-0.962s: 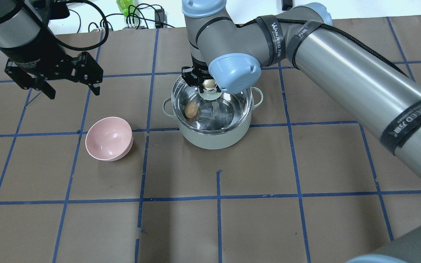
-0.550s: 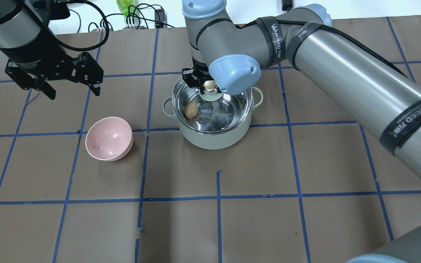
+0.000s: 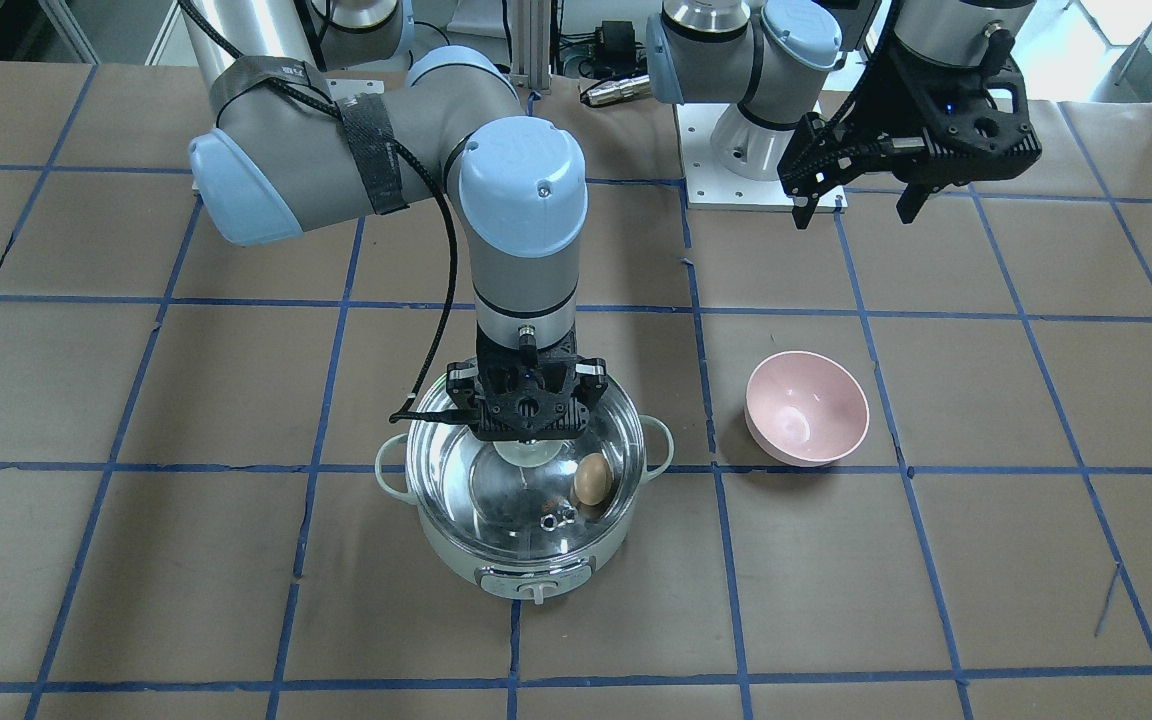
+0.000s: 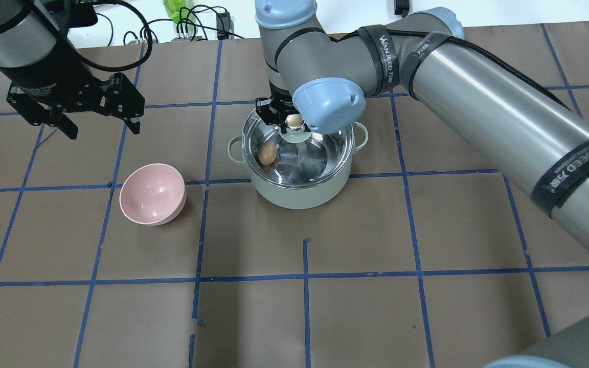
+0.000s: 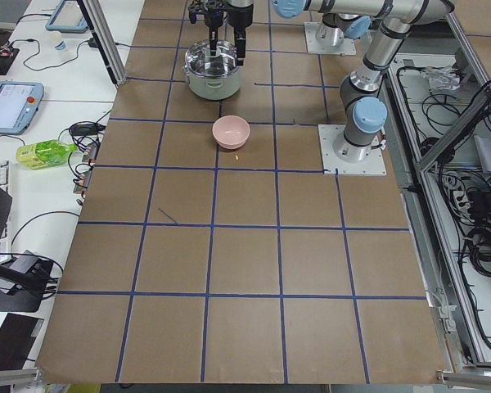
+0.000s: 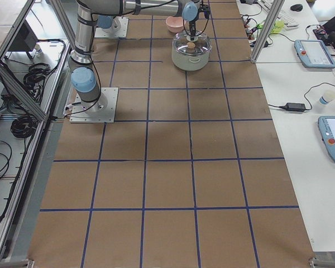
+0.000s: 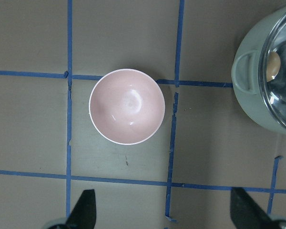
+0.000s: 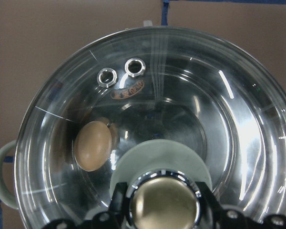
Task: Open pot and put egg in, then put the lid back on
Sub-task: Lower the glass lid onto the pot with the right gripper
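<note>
The mint-white pot [image 4: 299, 197] stands at the table's middle, with the tan egg [image 4: 267, 153] inside against its wall. The clear glass lid [image 4: 320, 153] lies over the pot's rim. My right gripper [image 4: 292, 120] comes straight down and is shut on the lid's cream-gold knob. In the right wrist view the fingers [image 8: 118, 202] hug the knob [image 8: 163, 207], and the egg [image 8: 92, 145] and vent rings [image 8: 135, 67] show through the glass. My left gripper [image 4: 104, 130] is open and empty, raised off to the side.
An empty pink bowl [image 4: 152, 194] sits on the table beside the pot, below my left gripper; it also shows in the left wrist view [image 7: 127, 106]. Brown paper with blue tape lines covers the table. Cables lie beyond the far edge.
My right gripper has lowered slightly with the lid, which now sits closer on the pot's rim. The left arm, the egg and the bowl have not moved.
</note>
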Available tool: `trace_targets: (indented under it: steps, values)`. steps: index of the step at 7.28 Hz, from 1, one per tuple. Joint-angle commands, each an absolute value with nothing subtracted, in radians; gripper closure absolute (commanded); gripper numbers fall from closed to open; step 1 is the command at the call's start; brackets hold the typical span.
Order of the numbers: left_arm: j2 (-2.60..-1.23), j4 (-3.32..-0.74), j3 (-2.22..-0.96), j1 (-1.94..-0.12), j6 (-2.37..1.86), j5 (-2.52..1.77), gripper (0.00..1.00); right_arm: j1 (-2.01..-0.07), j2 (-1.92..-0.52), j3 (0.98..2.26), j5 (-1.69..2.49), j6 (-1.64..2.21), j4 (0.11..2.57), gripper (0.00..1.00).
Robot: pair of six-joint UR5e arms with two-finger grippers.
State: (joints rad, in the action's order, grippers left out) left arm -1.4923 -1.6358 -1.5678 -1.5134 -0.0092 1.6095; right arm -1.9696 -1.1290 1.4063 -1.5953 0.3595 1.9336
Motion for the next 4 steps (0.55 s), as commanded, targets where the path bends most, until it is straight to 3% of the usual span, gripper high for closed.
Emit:
trace_targets:
  steps: [1, 4]
  values:
    - [-1.491, -1.637, -1.569, -1.517, -0.009, 1.609, 0.00, -1.970, -1.129, 1.414, -1.595, 0.360, 1.936, 0.91]
    - [-1.493, -1.635, -1.569, -1.517, -0.009, 1.606, 0.00, -1.970, -1.129, 1.416, -1.594, 0.359, 1.956, 0.91]
